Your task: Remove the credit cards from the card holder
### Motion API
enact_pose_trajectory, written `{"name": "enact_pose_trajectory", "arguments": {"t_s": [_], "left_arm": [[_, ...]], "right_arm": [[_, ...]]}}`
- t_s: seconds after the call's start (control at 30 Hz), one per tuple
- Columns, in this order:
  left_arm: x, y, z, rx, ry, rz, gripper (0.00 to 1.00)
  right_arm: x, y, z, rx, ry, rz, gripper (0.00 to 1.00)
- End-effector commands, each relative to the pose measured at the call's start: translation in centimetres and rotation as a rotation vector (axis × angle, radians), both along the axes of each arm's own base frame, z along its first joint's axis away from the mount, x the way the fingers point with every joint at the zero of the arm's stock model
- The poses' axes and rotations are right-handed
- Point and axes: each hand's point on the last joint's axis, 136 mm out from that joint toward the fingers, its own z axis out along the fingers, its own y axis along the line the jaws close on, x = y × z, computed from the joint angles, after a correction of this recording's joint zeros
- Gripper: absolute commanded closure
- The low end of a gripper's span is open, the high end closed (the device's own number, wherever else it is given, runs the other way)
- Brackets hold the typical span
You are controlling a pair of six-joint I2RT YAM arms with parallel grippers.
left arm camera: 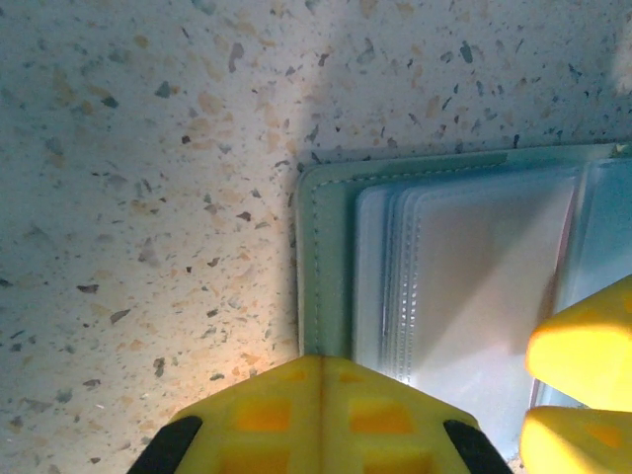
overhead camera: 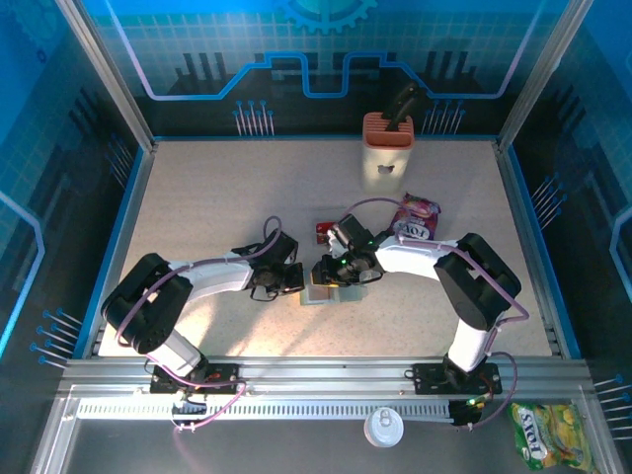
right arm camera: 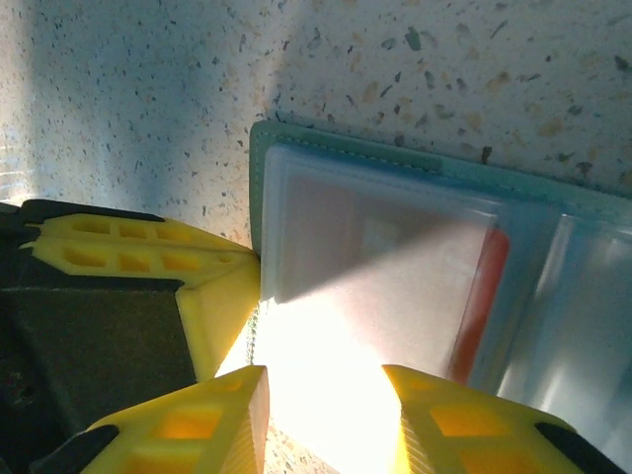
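The card holder [overhead camera: 320, 291] lies open on the table between my two grippers, a grey-green cover with clear plastic sleeves [left arm camera: 474, 267]. My left gripper [left arm camera: 321, 363] is shut, its tips resting on the holder's green left border [left arm camera: 324, 257]. My right gripper [right arm camera: 326, 395] stands open over a clear sleeve [right arm camera: 375, 267], one finger at its left edge and the other above it. A red strip [right arm camera: 484, 301] shows through that sleeve near the fold. In the top view a small red card [overhead camera: 326, 232] lies on the table just behind the grippers. I see no blue card.
A crinkled purple-red snack packet [overhead camera: 415, 217] lies right of the red card. A tall orange-and-cream block [overhead camera: 387, 153] stands at the back. The right gripper's yellow fingers [left arm camera: 583, 360] show at the holder's right side in the left wrist view.
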Motion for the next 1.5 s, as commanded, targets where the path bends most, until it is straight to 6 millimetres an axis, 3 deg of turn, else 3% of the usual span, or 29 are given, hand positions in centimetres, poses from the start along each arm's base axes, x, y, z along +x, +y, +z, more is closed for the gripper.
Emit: {"name": "enact_pose_trajectory", "arguments": {"t_s": [0.0, 0.63, 0.9, 1.2, 1.37, 1.47], "left_arm": [[-0.3, 0.4, -0.9, 0.018, 0.034, 0.012, 0.96], [-0.2, 0.7, -0.6, 0.019, 0.025, 0.021, 0.96], [0.1, 0.6, 0.9, 0.006, -0.013, 0.020, 0.95], [0.9, -1.2, 3.8, -0.091, -0.045, -0.003, 0.89], [1.0, -3.0, 4.4, -0.189, -0.020, -0.009, 0.79], [0.9, -4.0, 4.2, -0.231, 0.006, -0.017, 0.73]], "right_arm": [[-0.3, -0.7, -1.1, -0.029, 0.033, -0.003, 0.66], [0.1, -3.2, -1.0, -0.070, 0.019, -0.038, 0.66], [-0.3, -3.3, -1.0, -0.049, 0.024, -0.016, 0.67], [-0.1, -3.4, -0.8, 0.018, 0.033, -0.020, 0.69], [0.3, -3.6, -0.6, 0.032, 0.026, -0.026, 0.71], [-0.4, -4.1, -1.5, 0.029, 0.049, -0.031, 0.72]]}}
